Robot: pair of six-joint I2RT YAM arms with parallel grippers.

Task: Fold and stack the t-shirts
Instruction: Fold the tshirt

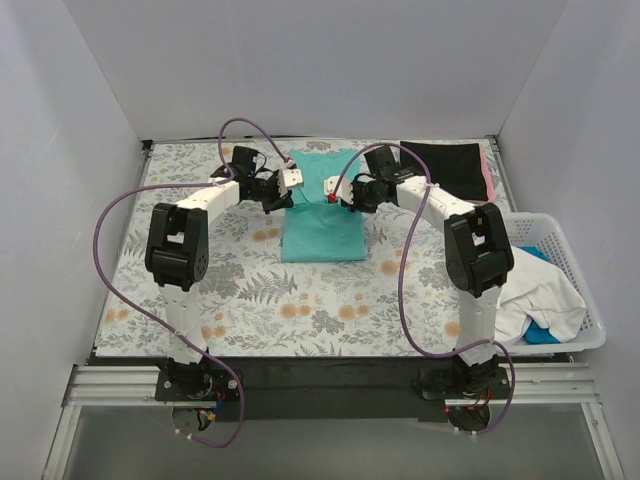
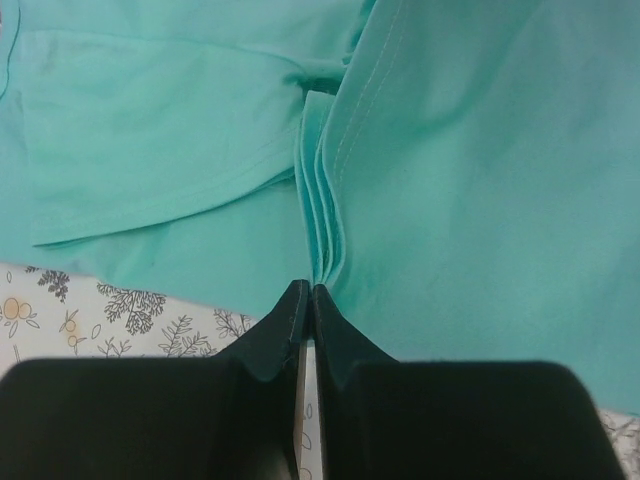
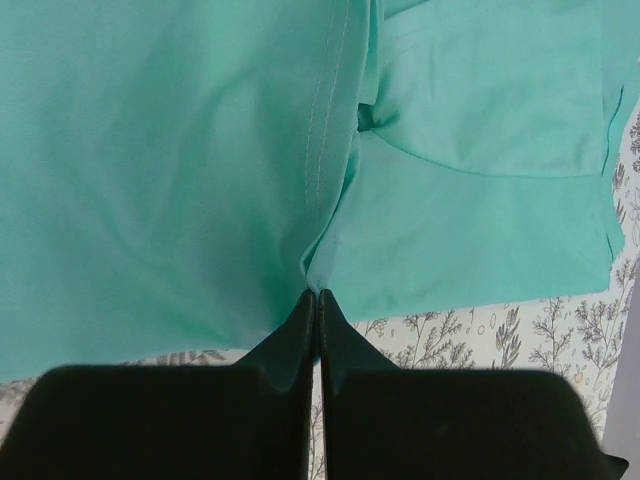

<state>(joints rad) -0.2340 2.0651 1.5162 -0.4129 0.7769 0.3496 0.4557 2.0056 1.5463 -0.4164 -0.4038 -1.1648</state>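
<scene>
Two tools, left gripper (image 2: 307, 292) and right gripper (image 3: 317, 296), are clamped on teal t-shirt (image 1: 320, 228) | shirt is laid at upper centre of top view | cloth is judged light, limp; stacked edge plies are best pinched together.

The central t-shirt (image 1: 320, 228) lies between left claw (image 1: 297, 181) and right claw (image 1: 329, 190); stacked t-shirts (image 1: 446, 165) behind right, basket (image 1: 592, 305) rightmost.
</scene>
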